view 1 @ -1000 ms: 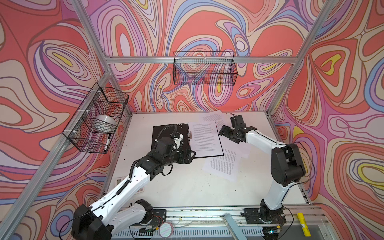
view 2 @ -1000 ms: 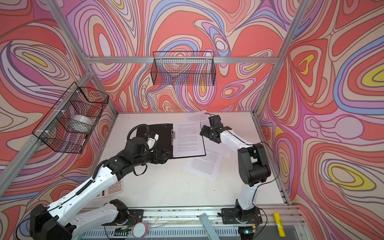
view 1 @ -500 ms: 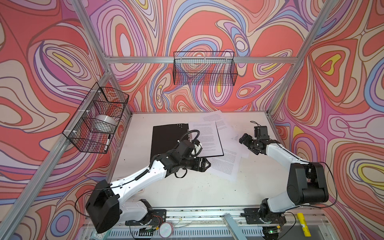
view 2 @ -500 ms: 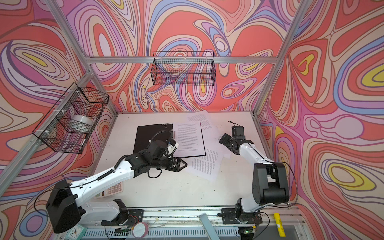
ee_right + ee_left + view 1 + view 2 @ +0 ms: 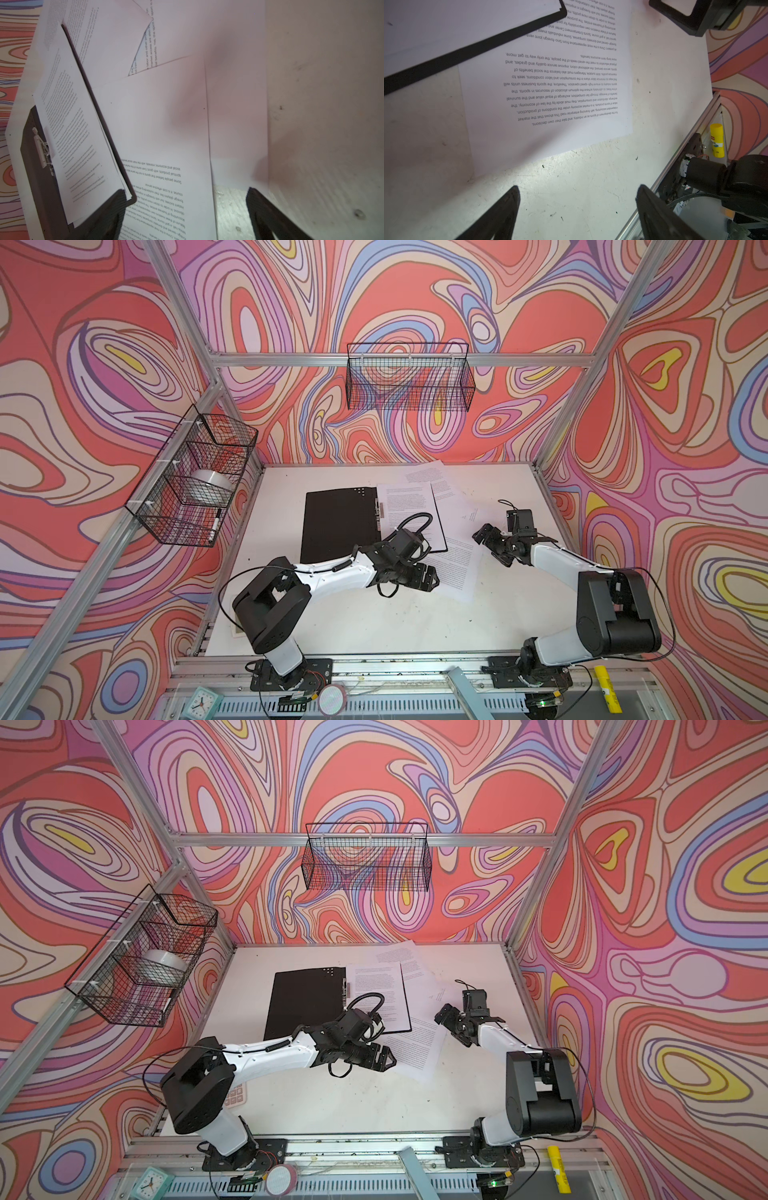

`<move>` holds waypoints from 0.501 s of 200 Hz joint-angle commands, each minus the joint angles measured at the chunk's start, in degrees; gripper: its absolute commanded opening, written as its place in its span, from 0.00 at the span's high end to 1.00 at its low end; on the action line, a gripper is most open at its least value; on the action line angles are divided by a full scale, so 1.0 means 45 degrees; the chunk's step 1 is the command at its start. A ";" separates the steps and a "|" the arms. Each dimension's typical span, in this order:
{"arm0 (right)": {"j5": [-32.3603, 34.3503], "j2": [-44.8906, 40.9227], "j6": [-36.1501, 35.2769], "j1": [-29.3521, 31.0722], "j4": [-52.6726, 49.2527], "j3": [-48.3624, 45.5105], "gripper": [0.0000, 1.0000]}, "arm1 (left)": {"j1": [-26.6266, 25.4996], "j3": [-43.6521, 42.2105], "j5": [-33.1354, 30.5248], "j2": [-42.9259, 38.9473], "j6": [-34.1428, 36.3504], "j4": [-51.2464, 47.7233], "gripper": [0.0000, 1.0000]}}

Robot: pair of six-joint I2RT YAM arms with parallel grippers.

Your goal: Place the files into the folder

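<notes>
On the white table [image 5: 374,626], toward the rear middle, we see the folder [image 5: 338,526] lying open and flat, black inside facing up in both top views. Its left half is bare. Its right half carries some of the files [image 5: 409,510]: printed sheets lying square on it, and the right wrist view shows more than one paper edge at the near corner.

The other sheets lie loose around that right half. Two of them fan out behind and to the right of the folder, partly covered by it. One more lies at the front right, turned at an angle, with its rear corner tucked under the folder's front right corner.

The left gripper [image 5: 428,577] hangs just in front of that corner, at the near left edge of the angled sheet. We see in the left wrist view that its jaws are spread wide with only bare table between them; they hold nothing. The fingers do not touch the table.

The right gripper [image 5: 490,545] is to the right of the folder, over the right edge of the loose sheets, well apart from the left gripper. Its jaws also stand wide apart and grip nothing.

The metal clip [image 5: 377,510] runs along the folder's spine, beside the left edge of the filed sheets.
</notes>
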 commanded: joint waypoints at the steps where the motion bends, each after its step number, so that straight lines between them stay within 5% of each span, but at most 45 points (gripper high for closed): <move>1: -0.0508 0.0081 0.0072 -0.0045 0.0579 -0.0152 0.05 | -0.0028 0.0671 0.0056 0.0569 0.0035 0.0549 0.09; 100: -0.1699 0.1769 0.0181 -0.0055 0.1356 0.0010 0.04 | -0.0038 0.1253 0.0099 0.2653 0.0150 0.1096 0.09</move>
